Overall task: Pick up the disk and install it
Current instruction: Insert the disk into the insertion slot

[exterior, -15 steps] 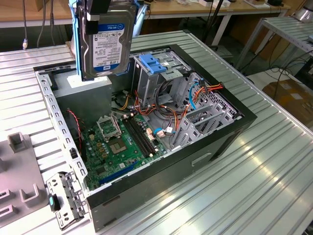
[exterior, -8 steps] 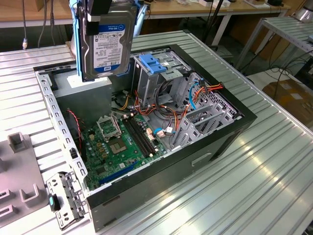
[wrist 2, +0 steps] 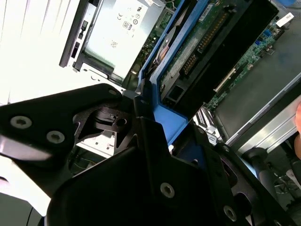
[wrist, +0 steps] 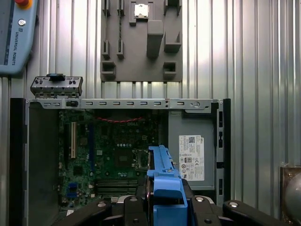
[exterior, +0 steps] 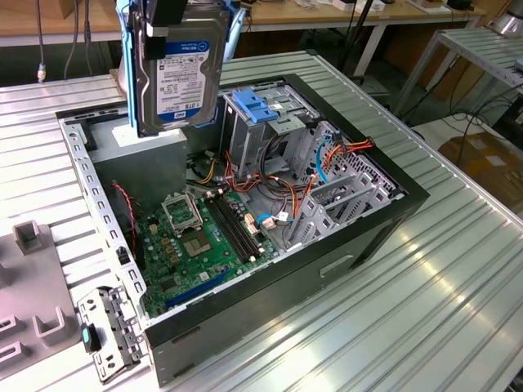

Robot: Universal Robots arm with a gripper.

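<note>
1. Weight is my first concern. The flat, dark, metal-bodied rectangular disk looks dense and fully stiff, so I judge it will hang heavy for its size and not bend.
2. I treat it as fragile, since a knock or a drop could harm it. Its bare green circuit-board face, seen in the second wrist view, should not be pressed or scraped.
3. The bright blue plastic carrier framing it seems smooth and a little springy. I judge it could flex or slip under a hard squeeze. The narrow edges of the metal body, taken through the blue rails, look the safest place to hold.
4. The black two-fingered gripper is pinching the disk at its upper end, across the blue frame.
5. In the exterior view the disk shows a silver-grey cover with a pale label and blue rails down both long sides. The first wrist view shows a rounded blue tab at the carrier's end near the gripper.
6. The disk hangs upright in the air, touching nothing but the gripper. It is above the open black metal computer case, over the end that holds the grey boxy power supply.
7. The green motherboard lies below it. The light-blue slotted plastic bracket on the drive cage sits just toward the exterior view's right, apart from the disk. The case rests on a ribbed aluminium table.
</note>
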